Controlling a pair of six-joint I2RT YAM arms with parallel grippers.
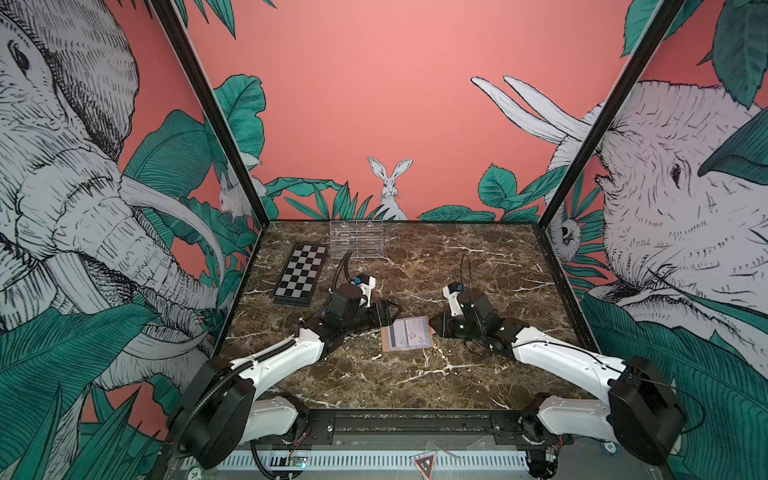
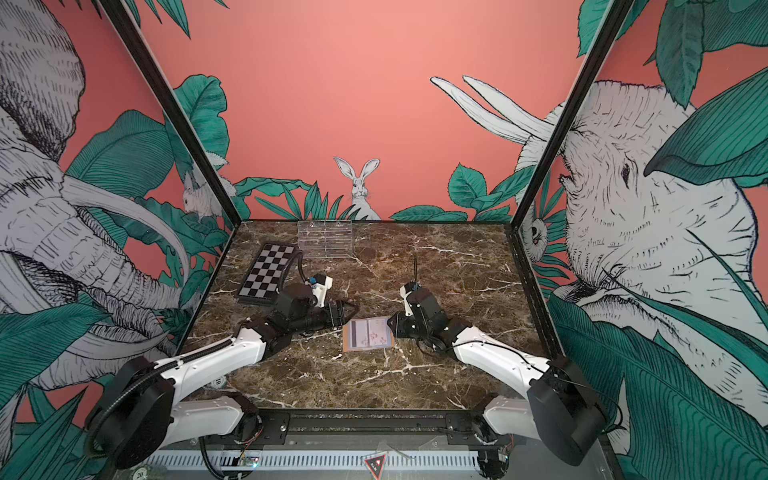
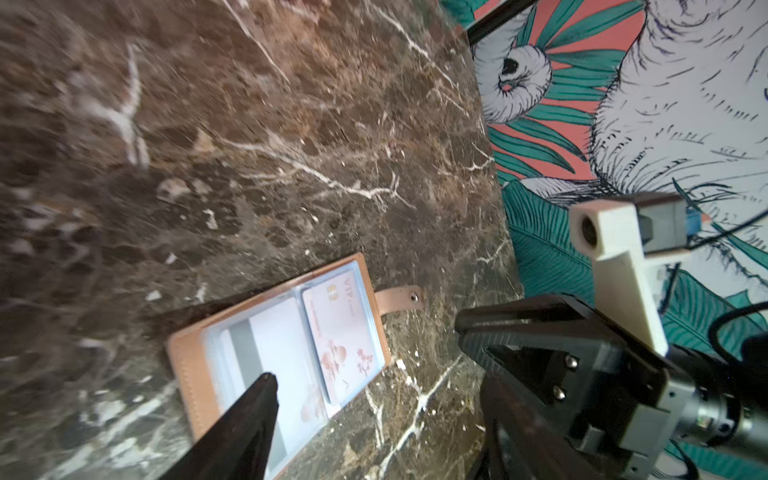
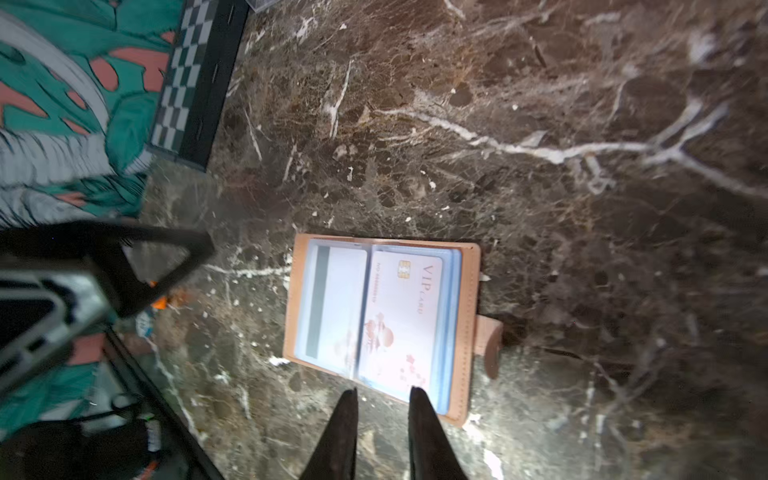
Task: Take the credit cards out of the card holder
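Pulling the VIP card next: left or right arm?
Right. The right gripper sits at the edge of the VIP card in the card holder; the left gripper hangs over the other page, likely better for pinning.

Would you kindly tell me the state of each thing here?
card holder: open, flat on table, snap tab undone.
credit cards: inside clear sleeves, none out.
chequered board: lying flat.
acrylic rack: standing upright.
left gripper: fingers open, beside card holder.
right gripper: fingers narrowly apart at card holder's edge, holding nothing.
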